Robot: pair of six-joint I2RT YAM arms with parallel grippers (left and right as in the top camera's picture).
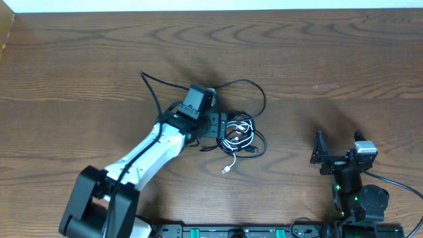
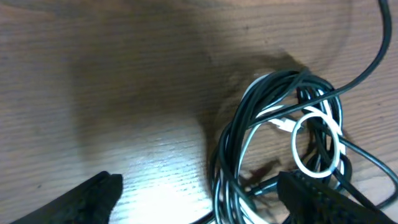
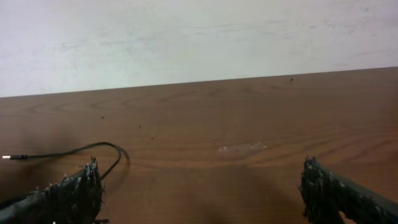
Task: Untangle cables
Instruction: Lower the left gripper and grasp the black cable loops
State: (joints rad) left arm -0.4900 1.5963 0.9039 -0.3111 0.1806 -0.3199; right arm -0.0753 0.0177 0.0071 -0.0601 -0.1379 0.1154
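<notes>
The left gripper has its fingers spread wide with nothing pinched between them, and they hang low over the wooden table. Between the two tips lies mostly bare wood. The cable bundle sits off-centre, crowded against the finger at the lower right of the wrist view. I cannot tell whether that finger already touches the outermost strands, since its tip is blurred there. Beyond that finger the black cable winds in several stacked turns, and the white cable makes a small closed ring threaded through them, on the side away from the open gap. The stack's long axis runs outward from the fingertips, roughly along the line of that finger rather than across the gap. As I judge it, the coming move turns on shifting the gripper sideways toward the bundle until a strand lies crosswise between the tips. Farther out, in the overhead view, the black cable throws a wide loop and a loose tail away past the wrist. The white plug end trails out of the bundle on the side toward the arm bases. The right gripper also stands spread and empty, well apart from the bundle, so the left arm is plainly the nearer one.
</notes>
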